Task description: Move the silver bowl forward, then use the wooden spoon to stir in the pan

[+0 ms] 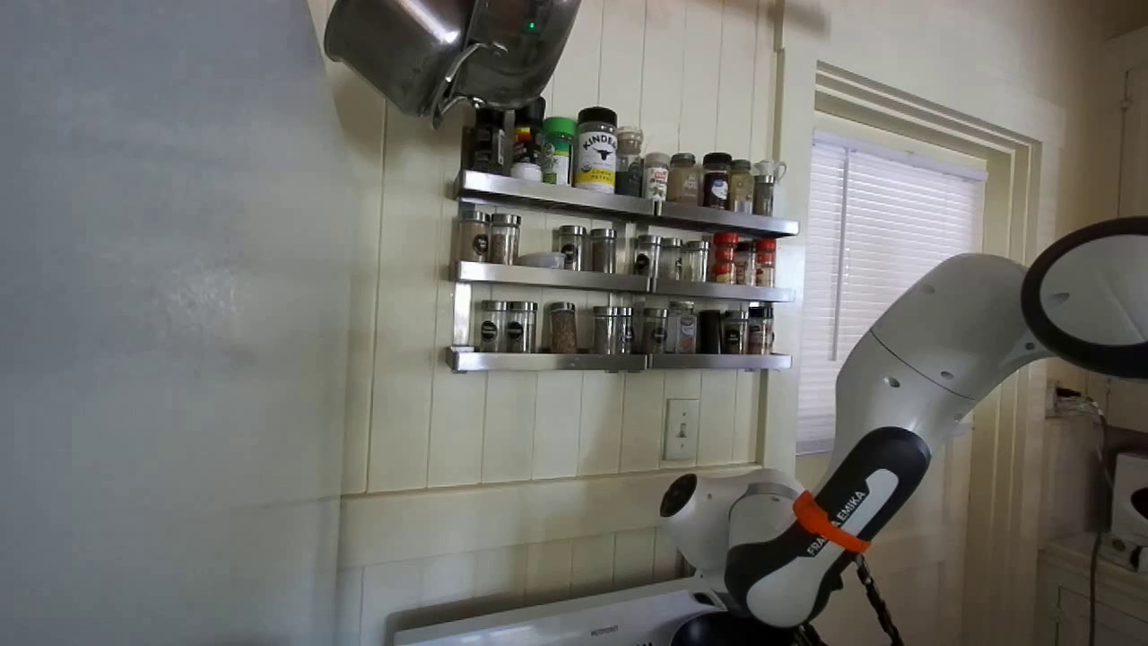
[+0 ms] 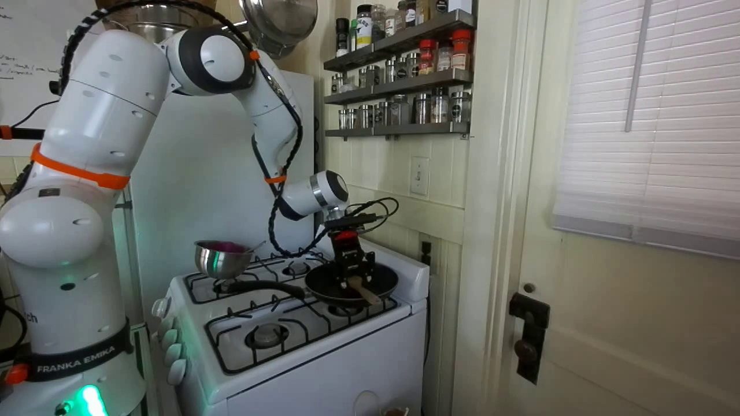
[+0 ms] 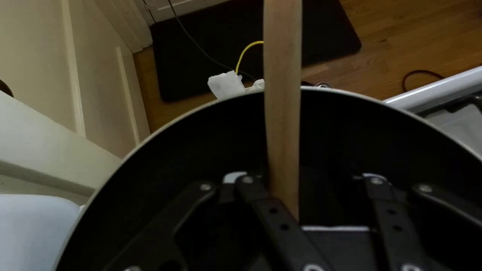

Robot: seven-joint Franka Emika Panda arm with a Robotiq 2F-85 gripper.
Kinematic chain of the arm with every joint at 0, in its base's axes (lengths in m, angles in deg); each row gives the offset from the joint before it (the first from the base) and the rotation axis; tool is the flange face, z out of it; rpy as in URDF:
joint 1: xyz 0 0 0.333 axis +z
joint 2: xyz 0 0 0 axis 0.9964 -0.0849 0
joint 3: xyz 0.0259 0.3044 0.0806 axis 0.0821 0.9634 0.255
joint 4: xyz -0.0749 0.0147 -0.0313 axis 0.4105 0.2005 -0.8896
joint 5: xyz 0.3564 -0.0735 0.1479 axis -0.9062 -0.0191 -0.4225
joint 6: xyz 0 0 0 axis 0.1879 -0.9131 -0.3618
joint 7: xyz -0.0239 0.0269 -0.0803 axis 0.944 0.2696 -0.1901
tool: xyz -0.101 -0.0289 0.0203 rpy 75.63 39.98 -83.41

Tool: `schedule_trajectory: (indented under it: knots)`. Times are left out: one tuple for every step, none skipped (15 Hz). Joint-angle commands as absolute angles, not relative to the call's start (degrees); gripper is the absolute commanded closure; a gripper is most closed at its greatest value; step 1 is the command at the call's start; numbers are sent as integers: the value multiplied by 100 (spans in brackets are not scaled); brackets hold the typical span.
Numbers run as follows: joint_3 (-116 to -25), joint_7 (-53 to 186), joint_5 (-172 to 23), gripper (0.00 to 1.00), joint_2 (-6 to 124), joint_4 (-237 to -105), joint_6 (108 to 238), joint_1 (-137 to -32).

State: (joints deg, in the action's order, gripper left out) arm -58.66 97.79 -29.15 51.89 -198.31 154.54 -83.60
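The wrist view shows the tool spread wide, its black fingers well apart over the dark inside of the pan. The wooden spoon lies within that gap, just beside the finger on the left of the view and well apart from the opposite one, so nothing is clamped; whether it touches the nearer finger I cannot tell. It leans across the pan's rim, one end beyond it, the other hidden by the tool. In an exterior view the arm stands tall, bends at a high elbow, and slopes along the forearm to a wrist above the pan, with the tool pointing down into it. The silver bowl sits on the white stove, past the pan's handle, well apart from the tool. In an exterior view an orange band circles the downward-slanting arm.
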Motion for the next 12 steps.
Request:
schedule_trajectory:
  knots:
    - [-5901, 9848, -3066, 17, 5449, -20145, 15655, -8363]
    - [-5897, 9779, -3041, 10, 5545, -20218, 15657, -8342]
    - [-5888, 9653, -3014, 1, 5740, -20359, 15644, -8305]
    - [-5874, 9561, -3063, 0, 5916, -20476, 15650, -8298]
    - [-5852, 9446, -3143, 0, 6177, -20679, 15752, -8320]
    - [-5833, 9390, -3285, 0, 6405, -20853, 15873, -8352]
    - [-5830, 9335, -3512, 0, 6655, -21056, 16093, -8404]
    - [-5852, 9342, -3768, 0, 6879, -21234, 16270, -8430]
    - [-5892, 9330, -3954, 0, 7095, -21427, 16491, -8432]
    - [-5936, 9331, -4174, 0, 7331, -21634, 16683, -8425]
    - [-6001, 9328, -4393, 0, 7581, -21862, 16871, -8424]
    - [-6095, 9374, -4611, 0, 7847, -22107, 17059, -8449]
